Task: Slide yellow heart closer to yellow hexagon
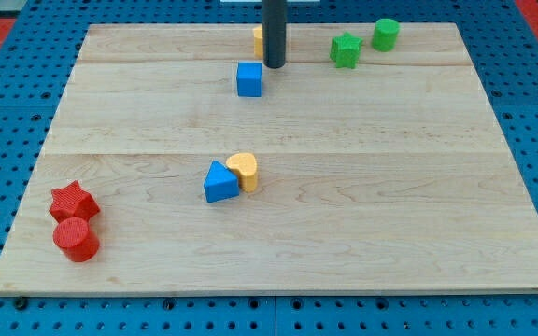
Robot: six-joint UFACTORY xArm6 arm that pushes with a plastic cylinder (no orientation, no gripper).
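The yellow heart lies near the board's middle, touching the blue triangle on its left. The yellow hexagon sits at the view's top, mostly hidden behind my rod. My tip rests on the board just right of and below the hexagon, and up and right of the blue cube. The tip is far from the heart, which lies well below it in the view.
A green star and a green cylinder sit at the top right. A red star and a red cylinder sit at the bottom left. The wooden board lies on a blue pegboard.
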